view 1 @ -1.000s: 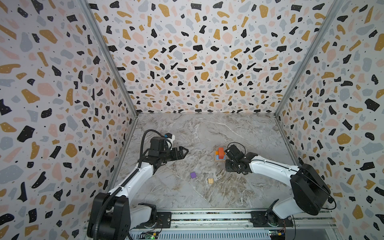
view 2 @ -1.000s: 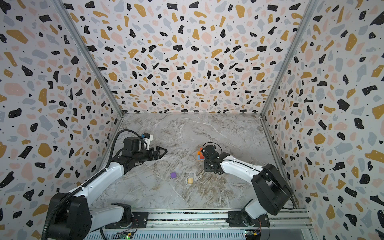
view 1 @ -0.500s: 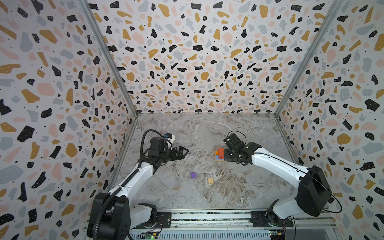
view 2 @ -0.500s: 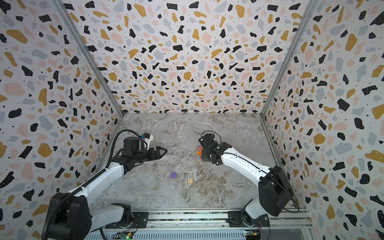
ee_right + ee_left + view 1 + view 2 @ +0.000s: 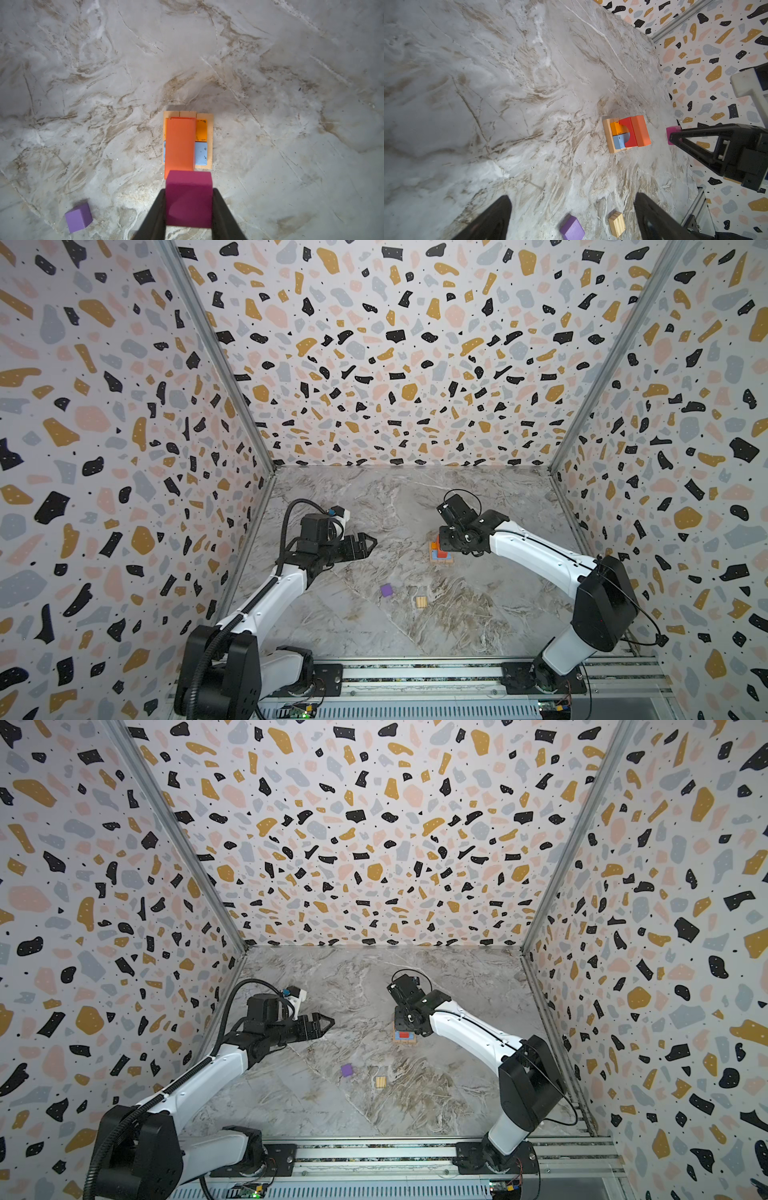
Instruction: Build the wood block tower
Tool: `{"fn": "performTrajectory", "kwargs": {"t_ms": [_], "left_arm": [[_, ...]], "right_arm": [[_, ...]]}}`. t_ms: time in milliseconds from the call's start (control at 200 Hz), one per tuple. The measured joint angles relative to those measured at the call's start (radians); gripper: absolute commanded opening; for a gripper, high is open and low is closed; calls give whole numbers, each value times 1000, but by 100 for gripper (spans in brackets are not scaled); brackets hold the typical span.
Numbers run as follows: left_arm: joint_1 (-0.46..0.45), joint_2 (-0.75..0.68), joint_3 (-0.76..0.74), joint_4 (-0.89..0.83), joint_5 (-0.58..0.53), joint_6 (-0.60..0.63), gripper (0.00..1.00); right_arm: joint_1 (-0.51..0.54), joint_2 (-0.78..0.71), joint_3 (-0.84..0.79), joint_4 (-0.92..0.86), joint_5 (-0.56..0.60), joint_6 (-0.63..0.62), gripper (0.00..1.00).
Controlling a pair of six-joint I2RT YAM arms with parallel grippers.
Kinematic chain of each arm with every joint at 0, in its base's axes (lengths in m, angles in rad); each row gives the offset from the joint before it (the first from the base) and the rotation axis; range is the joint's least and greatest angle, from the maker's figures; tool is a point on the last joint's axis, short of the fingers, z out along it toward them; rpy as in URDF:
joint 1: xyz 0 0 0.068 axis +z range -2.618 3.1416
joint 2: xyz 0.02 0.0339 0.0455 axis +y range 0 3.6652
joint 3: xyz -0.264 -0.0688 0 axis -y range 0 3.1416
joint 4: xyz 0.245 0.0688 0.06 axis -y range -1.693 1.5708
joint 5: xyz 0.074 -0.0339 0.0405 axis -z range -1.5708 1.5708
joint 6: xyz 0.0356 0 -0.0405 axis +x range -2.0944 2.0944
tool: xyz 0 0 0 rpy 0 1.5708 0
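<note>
The tower [image 5: 441, 552] [image 5: 404, 1036] stands mid-floor: a tan plank base, an orange and a blue block, a red arch [image 5: 627, 133] and an orange-red block [image 5: 180, 145] on top. My right gripper [image 5: 189, 190] hangs above the tower's edge, pointing down, shut on a magenta cube [image 5: 189, 199] [image 5: 672, 133]. The cube is in the air, clear of the tower. My left gripper [image 5: 371, 545] [image 5: 572, 198] hovers left of the tower, open and empty.
A purple cube [image 5: 386, 590] [image 5: 78, 217] and a small tan block [image 5: 421, 602] [image 5: 617, 224] lie loose on the marble floor in front of the tower. Patterned walls close in three sides, and the arm rail [image 5: 415, 674] runs along the front.
My right gripper has risen and swung from beside the tower to above it, still holding the magenta cube. The left arm has not moved.
</note>
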Motion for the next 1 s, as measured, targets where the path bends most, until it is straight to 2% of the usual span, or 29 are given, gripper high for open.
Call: {"fn": "performTrajectory", "kwargs": {"t_ms": [426, 1001], "left_arm": [[0, 0, 0, 0, 0, 0, 94], [0, 0, 0, 0, 0, 0, 94]], "right_arm": [[-13, 104, 90, -8, -22, -12, 24], [-24, 155, 92, -8, -45, -19, 25]]}}
